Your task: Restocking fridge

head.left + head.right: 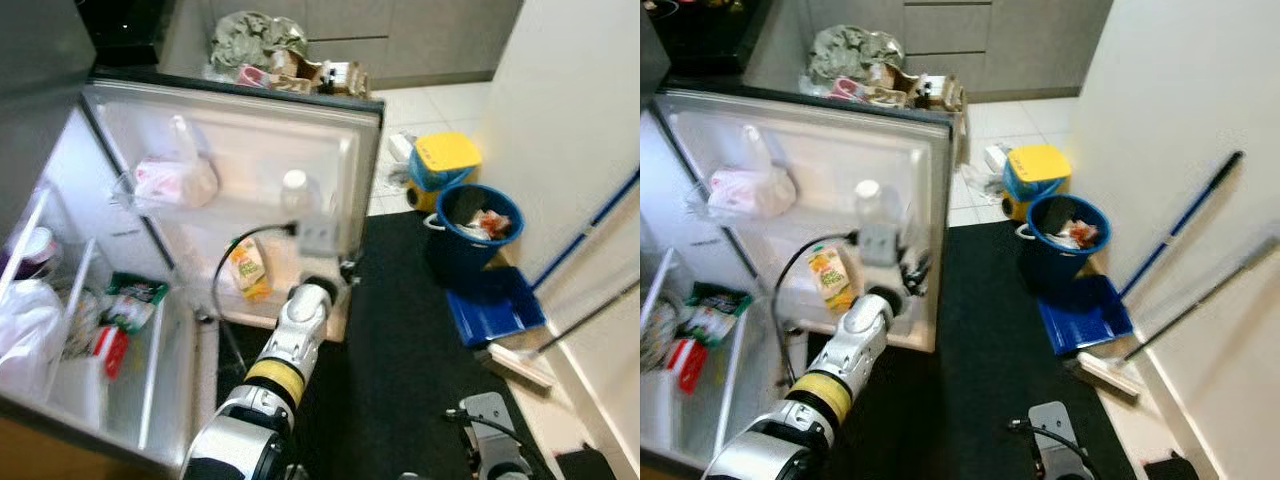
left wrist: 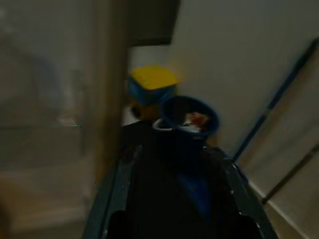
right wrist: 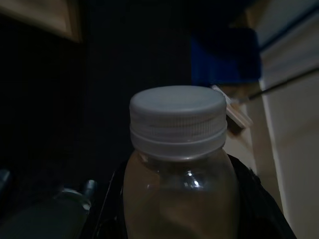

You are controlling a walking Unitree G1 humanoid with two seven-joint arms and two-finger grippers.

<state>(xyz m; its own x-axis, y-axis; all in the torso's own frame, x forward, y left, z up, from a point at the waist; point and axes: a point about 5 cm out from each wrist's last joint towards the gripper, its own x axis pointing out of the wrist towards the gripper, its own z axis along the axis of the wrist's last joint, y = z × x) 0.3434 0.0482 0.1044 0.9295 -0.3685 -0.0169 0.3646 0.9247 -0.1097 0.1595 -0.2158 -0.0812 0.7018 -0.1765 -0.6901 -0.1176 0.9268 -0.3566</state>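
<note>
Item: bottle, clear, pale screw cap, liquid inside. It sits close against my right wrist camera, cap toward the lens and long axis running along my right gripper's fingers, so I judge it clamped there; the fingers themselves are too dark to confirm.

Item: right arm, low at my right side over the black mat, well apart from the fridge.

Item: left gripper, reached forward to the free edge of the open fridge door. Whether its fingers are parted or closed I cannot tell.

Item: door shelves, holding a juice carton, a white-capped bottle and a bagged item.

Destination lies ahead and to my left of the held bottle. There looks to be room beside the carton.

Hazards, right side: blue bucket, dustpan, leaning broom handles.
</note>
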